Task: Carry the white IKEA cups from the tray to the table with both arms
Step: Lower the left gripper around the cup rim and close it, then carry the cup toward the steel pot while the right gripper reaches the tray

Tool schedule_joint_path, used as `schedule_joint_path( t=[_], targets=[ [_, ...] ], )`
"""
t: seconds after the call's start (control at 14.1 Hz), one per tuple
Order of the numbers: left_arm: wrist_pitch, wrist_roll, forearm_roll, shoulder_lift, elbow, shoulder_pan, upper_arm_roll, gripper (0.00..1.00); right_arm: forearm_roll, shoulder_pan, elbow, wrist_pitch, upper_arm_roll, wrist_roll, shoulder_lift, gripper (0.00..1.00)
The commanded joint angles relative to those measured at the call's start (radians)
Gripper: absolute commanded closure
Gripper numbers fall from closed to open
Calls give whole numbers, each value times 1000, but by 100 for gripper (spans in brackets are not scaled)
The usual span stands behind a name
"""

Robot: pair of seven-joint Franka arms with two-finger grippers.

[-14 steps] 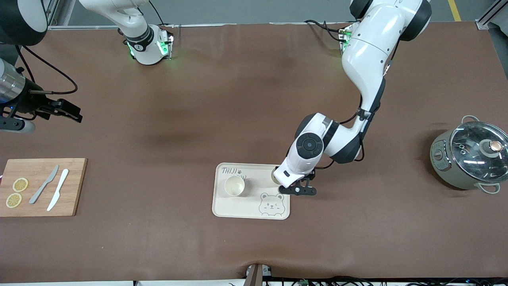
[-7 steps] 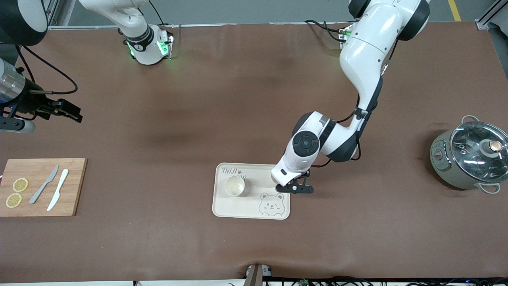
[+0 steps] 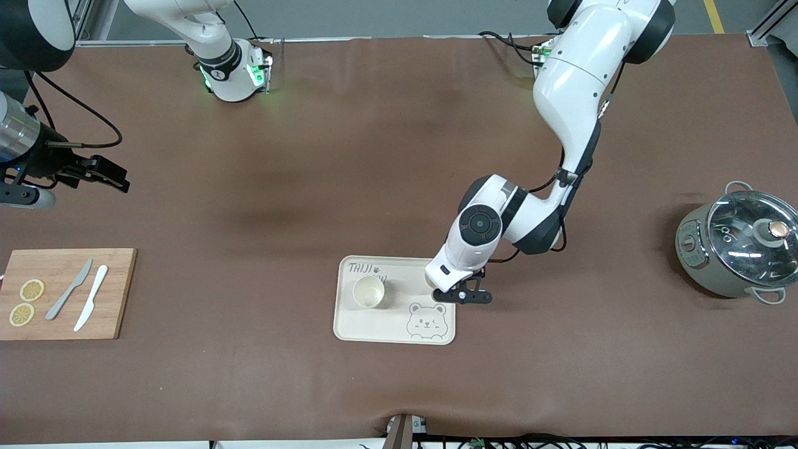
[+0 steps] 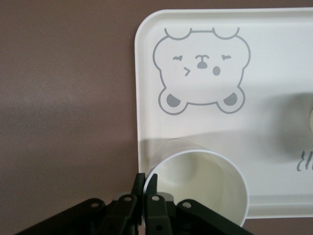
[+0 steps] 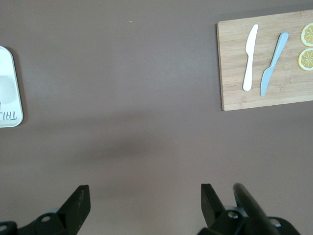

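Cream-white and handleless, one cup (image 3: 368,292) stands upright on the bear tray (image 3: 349,327), exactly where it stood half a second ago. Since a second ago the left arm has shifted slightly toward the tray's middle and has barely moved since; its gripper (image 4: 145,191) now sits low over the tray's edge at the left arm's end. In the left wrist view its fingers (image 4: 152,182) are pinched narrow on the rim of the second cup (image 4: 200,186), which rests upright on the tray beside the printed bear (image 4: 201,69). That cup is all but hidden under the wrist in the front view.

A brown mat covers the table (image 3: 312,187). At the right arm's end lies a wooden cutting board (image 3: 62,293) with two knives and two lemon slices; at the left arm's end stands a grey-green pot (image 3: 717,262) with a glass lid.

The right gripper (image 5: 142,200) waits over bare mat, fingers spread wide.

Both cups are small, slightly tapered and round-rimmed.
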Motion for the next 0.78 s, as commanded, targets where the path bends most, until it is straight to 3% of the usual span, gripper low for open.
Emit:
schedule_joint_path(
  t=[0.0, 0.35, 0.71],
  targets=[
    [5, -33, 24, 1, 14, -12, 15, 100, -20, 1, -27, 10, 6, -1, -29, 0],
    [-18, -32, 14, -42, 8, 0, 10, 100, -20, 1, -27, 10, 6, -1, -29, 0],
    [-153, 42, 21, -146, -49, 25, 7, 100, -17, 2, -24, 13, 7, 11, -29, 0]
  ],
)
